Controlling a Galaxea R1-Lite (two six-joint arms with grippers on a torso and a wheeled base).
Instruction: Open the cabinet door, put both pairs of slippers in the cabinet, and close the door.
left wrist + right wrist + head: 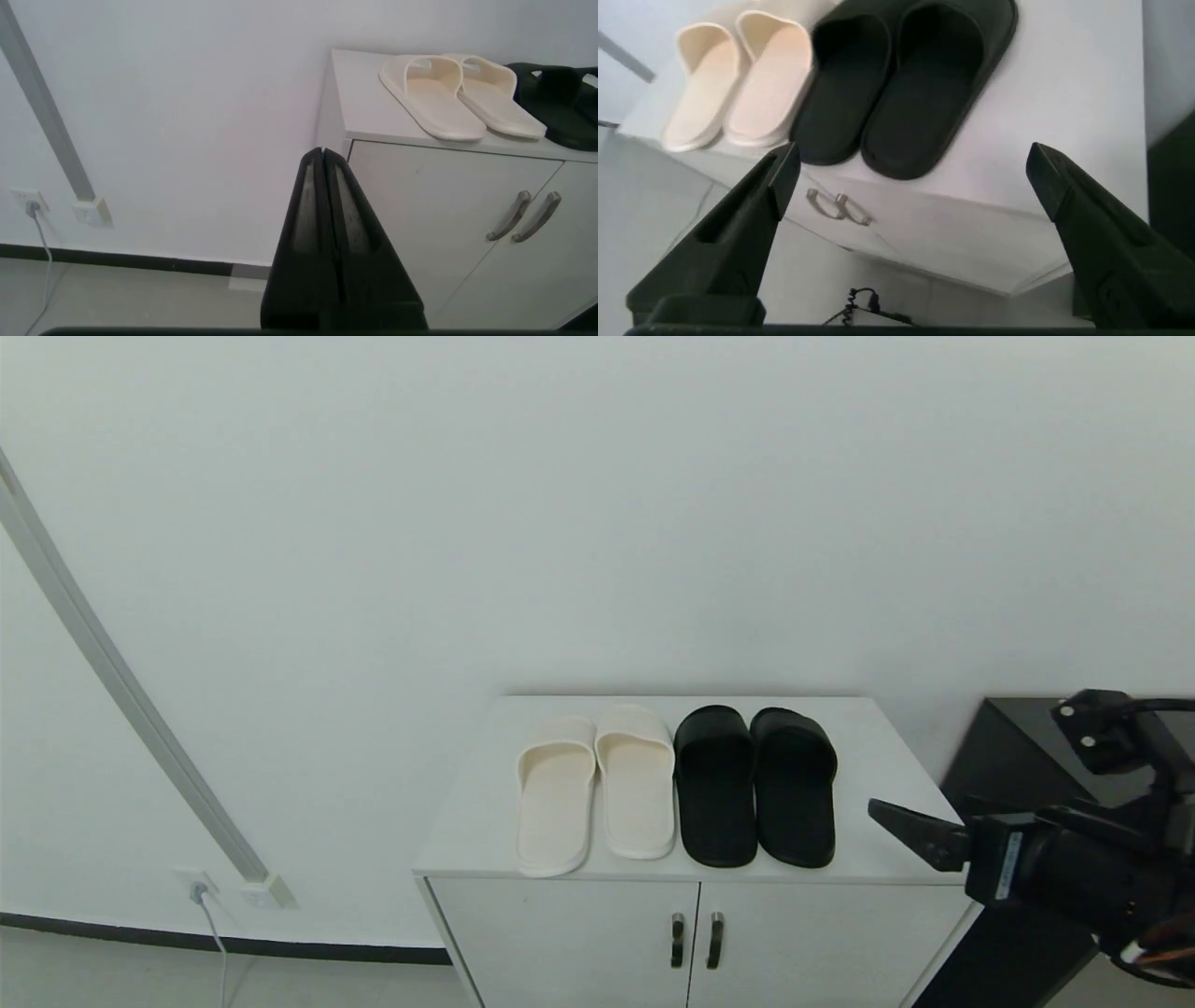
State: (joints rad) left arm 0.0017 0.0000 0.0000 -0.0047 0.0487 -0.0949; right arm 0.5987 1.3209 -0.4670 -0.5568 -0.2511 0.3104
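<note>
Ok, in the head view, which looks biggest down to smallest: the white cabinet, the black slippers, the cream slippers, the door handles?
1. White two-door cabinet.
2. Black rubber slipper pair and cream rubber slipper pair: they look alike in size, so unranked.
3. Dark metal door handles.

Plain white wall (597, 504) behind. From 10 o'clock a grey cable trunking (121, 681) slants down to a junction box (269, 892) at 8 o'clock, beside a wall socket (194, 885) with a white cord (219, 947). Black skirting (280, 948) meets pale grey floor (93, 980). A black unit (1013, 747) stands at 4 o'clock.
</note>
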